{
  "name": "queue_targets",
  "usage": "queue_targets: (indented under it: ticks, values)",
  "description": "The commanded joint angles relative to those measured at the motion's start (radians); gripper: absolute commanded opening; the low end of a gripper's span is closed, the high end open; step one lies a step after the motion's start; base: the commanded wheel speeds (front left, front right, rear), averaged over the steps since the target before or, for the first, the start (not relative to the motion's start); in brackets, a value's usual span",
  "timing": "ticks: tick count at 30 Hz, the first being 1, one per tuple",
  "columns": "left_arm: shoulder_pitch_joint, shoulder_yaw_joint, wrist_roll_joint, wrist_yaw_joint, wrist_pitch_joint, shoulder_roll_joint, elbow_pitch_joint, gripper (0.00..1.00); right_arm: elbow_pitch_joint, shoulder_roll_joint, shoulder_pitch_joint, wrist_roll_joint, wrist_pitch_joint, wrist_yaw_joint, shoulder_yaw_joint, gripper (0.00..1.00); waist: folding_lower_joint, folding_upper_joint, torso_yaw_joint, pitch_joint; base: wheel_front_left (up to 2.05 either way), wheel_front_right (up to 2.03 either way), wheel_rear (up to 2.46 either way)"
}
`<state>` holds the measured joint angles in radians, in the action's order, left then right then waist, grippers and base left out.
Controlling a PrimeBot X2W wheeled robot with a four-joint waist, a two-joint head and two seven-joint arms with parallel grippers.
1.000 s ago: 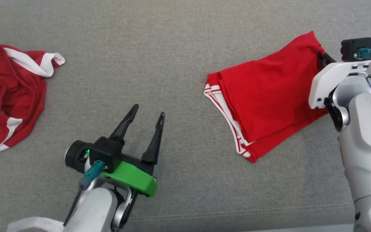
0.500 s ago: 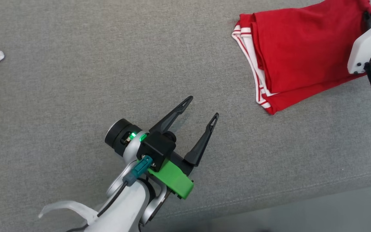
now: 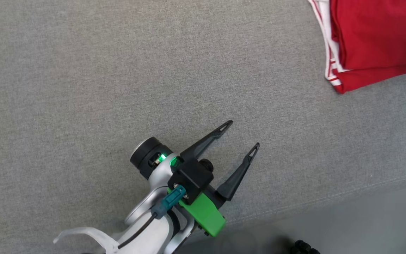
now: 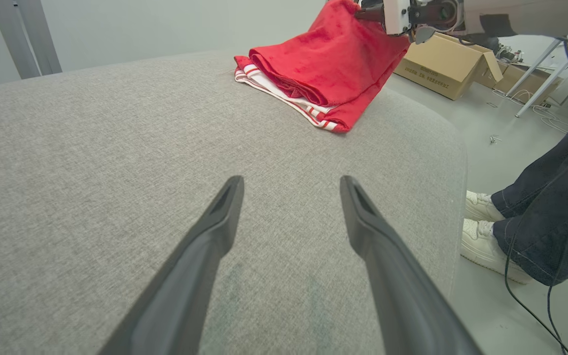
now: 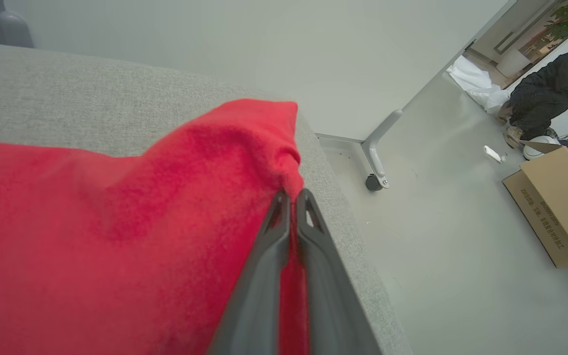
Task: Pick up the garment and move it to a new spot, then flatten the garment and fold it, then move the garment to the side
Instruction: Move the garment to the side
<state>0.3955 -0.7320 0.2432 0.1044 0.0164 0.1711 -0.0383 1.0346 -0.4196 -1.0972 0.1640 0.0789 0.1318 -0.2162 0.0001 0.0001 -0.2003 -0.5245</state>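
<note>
The garment [image 3: 375, 38] is red with white-striped hems, folded, at the head view's top right on the grey cushioned surface [image 3: 118, 70]. The left wrist view shows the garment [image 4: 323, 74] ahead, its far corner lifted where the right arm meets it. My right gripper [image 5: 291, 199] is shut on the garment [image 5: 116, 236], pinching a bunched corner near the surface's edge. My left gripper [image 3: 243, 135] is open and empty above bare fabric, well left of the garment, and the left gripper [image 4: 291, 190] shows both fingers apart in its own view.
The surface's front seam and edge [image 3: 330, 201] run just below my left gripper. Beyond the edge is floor with cardboard boxes [image 4: 442, 64], a person's legs and white shoes [image 4: 481, 231], a wheeled table leg [image 5: 377, 162] and a crouching person [image 5: 545, 93].
The head camera has swung right and down and my right gripper has pulled the garment rightward, so the garment slid toward the top right and the second red garment at the left left the picture. Both grippers kept their states.
</note>
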Motion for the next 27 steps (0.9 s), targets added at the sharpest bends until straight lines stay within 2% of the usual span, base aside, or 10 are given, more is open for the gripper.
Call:
queue_targets:
  ticks: [1, 11, 12, 13, 14, 21, 27]
  values:
    - [-0.016, -0.005, -0.004, 0.000, -0.010, 0.010, -0.014, 1.00, 0.007, -0.014, -0.024, 0.032, 0.019, -0.002, -0.015, 0.00, -0.0001, -0.0001, 0.009, -0.012, 0.00, 0.00, 0.00]
    - [-0.009, -0.007, -0.006, -0.014, -0.031, 0.027, -0.061, 1.00, 0.012, -0.025, -0.078, 0.161, 0.072, -0.002, -0.128, 0.00, -0.0001, -0.0001, 0.033, -0.068, 0.00, 0.00, 0.00]
    - [-0.003, -0.007, -0.008, -0.014, -0.030, 0.027, -0.064, 1.00, 0.003, -0.025, -0.080, 0.180, 0.078, -0.002, -0.146, 0.26, -0.0001, -0.0001, 0.036, -0.073, 0.00, 0.00, 0.00]
    - [0.000, -0.007, -0.010, -0.015, -0.028, 0.028, -0.066, 1.00, -0.007, -0.025, -0.079, 0.204, 0.086, -0.002, -0.162, 0.66, -0.0001, -0.0001, 0.038, -0.078, 0.00, 0.00, 0.00]
    - [0.003, -0.006, -0.010, -0.016, -0.025, 0.029, -0.068, 1.00, -0.018, -0.023, -0.078, 0.221, 0.093, -0.002, -0.183, 1.00, -0.0001, -0.0001, 0.039, -0.083, 0.00, 0.00, 0.00]
    - [0.030, -0.006, -0.009, -0.014, 0.007, 0.017, -0.060, 1.00, -0.047, 0.015, -0.075, 0.326, 0.145, -0.002, -0.226, 1.00, -0.0001, -0.0001, 0.053, -0.078, 0.00, 0.00, 0.00]
    - [0.043, 0.008, 0.007, -0.021, 0.059, 0.002, -0.010, 1.00, -0.058, 0.059, 0.007, 0.324, 0.181, -0.002, -0.215, 1.00, -0.0001, -0.0001, 0.084, -0.003, 0.00, 0.00, 0.00]
